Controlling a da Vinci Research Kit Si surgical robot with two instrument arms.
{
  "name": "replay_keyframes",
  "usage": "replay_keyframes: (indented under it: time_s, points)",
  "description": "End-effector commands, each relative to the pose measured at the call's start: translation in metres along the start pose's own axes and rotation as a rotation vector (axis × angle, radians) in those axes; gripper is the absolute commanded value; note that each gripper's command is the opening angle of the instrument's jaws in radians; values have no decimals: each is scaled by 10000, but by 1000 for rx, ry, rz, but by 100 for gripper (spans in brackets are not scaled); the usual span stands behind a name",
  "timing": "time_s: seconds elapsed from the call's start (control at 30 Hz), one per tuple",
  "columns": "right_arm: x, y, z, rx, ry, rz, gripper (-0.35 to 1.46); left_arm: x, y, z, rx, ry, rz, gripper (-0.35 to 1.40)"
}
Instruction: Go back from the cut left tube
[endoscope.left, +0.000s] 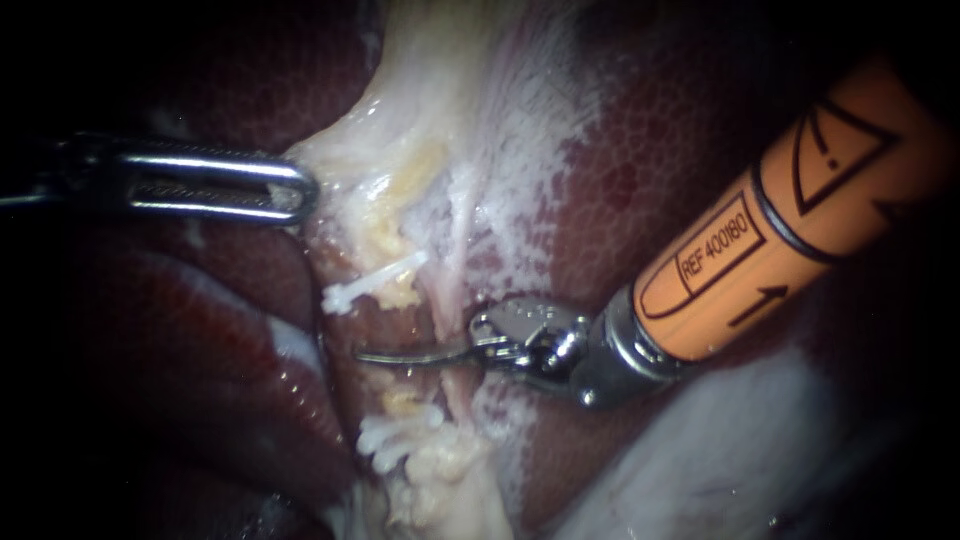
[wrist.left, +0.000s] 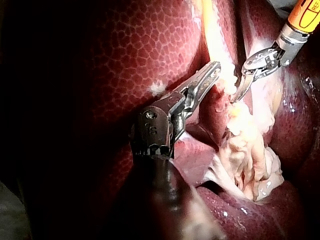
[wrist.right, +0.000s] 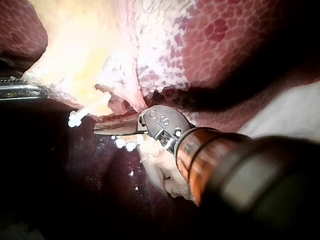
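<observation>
A white clip (endoscope.left: 372, 284) sits on the upper stump of the left tube, and more white clips (endoscope.left: 396, 438) sit on the lower stump. My right instrument (endoscope.left: 362, 355), on an orange shaft, lies across the gap between the stumps, its thin curved blades together and holding nothing. The right wrist view shows these blades (wrist.right: 97, 131) just under the upper clip (wrist.right: 82, 115). My left instrument (endoscope.left: 300, 192) comes in from the left, its slotted jaws shut on the edge of the pale gallbladder tissue (endoscope.left: 385, 150). The left wrist view shows this grip (wrist.left: 216, 70).
Dark red liver (endoscope.left: 680, 130) surrounds the pale strip of tissue on both sides. A thin pale strand (endoscope.left: 457, 235) runs down just right of the upper clip. Whitish tissue (endoscope.left: 740, 450) lies under the orange shaft (endoscope.left: 790, 210).
</observation>
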Motion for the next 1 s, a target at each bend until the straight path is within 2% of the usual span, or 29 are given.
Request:
replay_keyframes:
  time_s: [0.03,0.6,0.73,1.0]
  points:
    - [0,0,0,1,0,0,-35,0,0,0,0,0,0,-35]
    - [-1,-1,-4,7,6,17,-33,1,0,0,0,0,0,-35]
    - [-1,-1,-3,-4,12,17,14,1,0,0,0,0,0,-35]
    - [-1,-3,-2,-6,13,-2,54,1,1,0,0,0,1,-35]
